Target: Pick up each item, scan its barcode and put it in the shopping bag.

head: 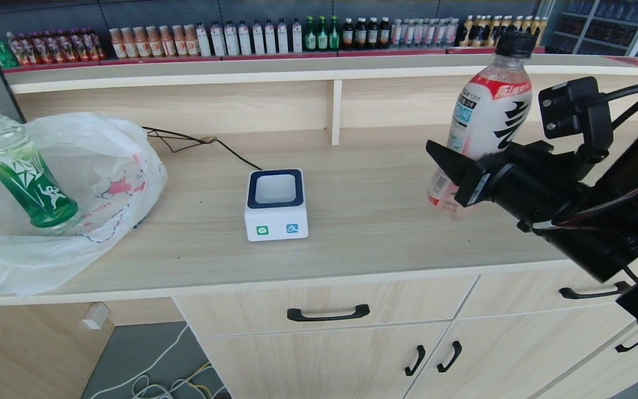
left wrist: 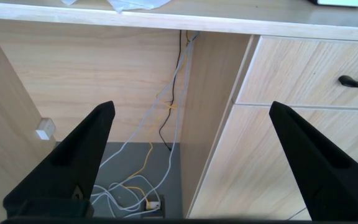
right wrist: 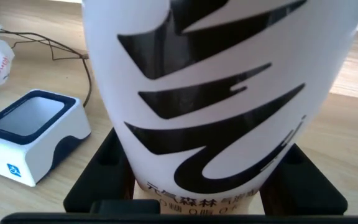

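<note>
Closest in, the left gripper [left wrist: 191, 109] is parked low in front of the cabinet fronts, fingers spread wide with nothing between them, so it can pretty much be counted out for the next bit.

A step further out, the right gripper [head: 454, 177] is seen at the right middle of the head view, clamped on the lower part of the white-label bottle [head: 488, 111]. The bottle is held with its long axis near upright, black cap leaning a little toward the upper right of the frame. Whether its base is clear of the counter [head: 374, 221] can't be told.

The bit everything hangs on: the scanner [head: 276, 204] sits dead centre of the frame, window facing up, well apart from the bottle and off to its left. So the bottle probably has to be carried leftward and its barcode side turned down over that window. Where the barcode is can't be made out.

Further left again, the shopping bag [head: 108, 166] is slumped at the left edge, with a green bottle [head: 22, 172] standing in it.
</note>
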